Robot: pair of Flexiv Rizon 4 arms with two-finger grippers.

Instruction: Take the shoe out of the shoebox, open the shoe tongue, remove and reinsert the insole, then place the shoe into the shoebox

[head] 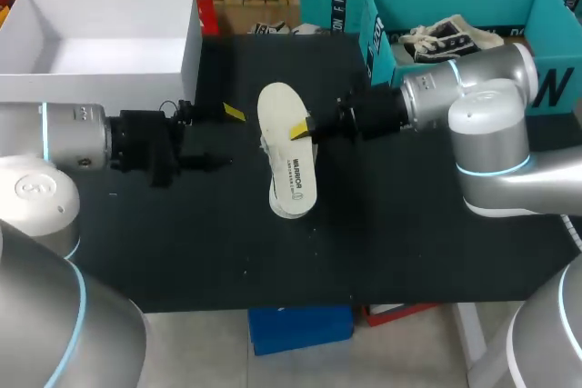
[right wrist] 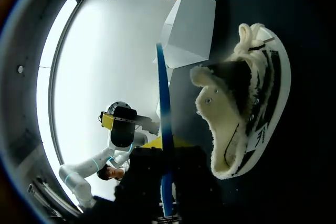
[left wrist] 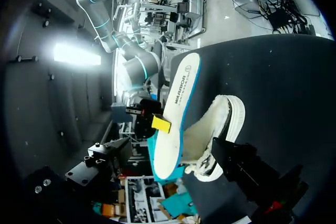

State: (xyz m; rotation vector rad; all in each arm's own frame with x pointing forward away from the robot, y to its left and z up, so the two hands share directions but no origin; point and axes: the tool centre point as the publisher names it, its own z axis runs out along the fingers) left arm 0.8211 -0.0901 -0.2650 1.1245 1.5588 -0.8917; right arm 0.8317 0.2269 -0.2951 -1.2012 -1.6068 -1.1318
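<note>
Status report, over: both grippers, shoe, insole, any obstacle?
Left gripper open, empty, apart from shoe. Right gripper shut on insole, out of shoe, close above it. Shoe lies on table. No obstacle seen.

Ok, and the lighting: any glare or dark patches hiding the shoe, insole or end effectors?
Head view: even light, but the white shoebox glares and the left end effector blends into the black table. Right wrist view: a bright backdrop silhouettes the right end effector and the edge-on insole; the shoe is readable. Left wrist view: shoe and insole well lit.
</note>
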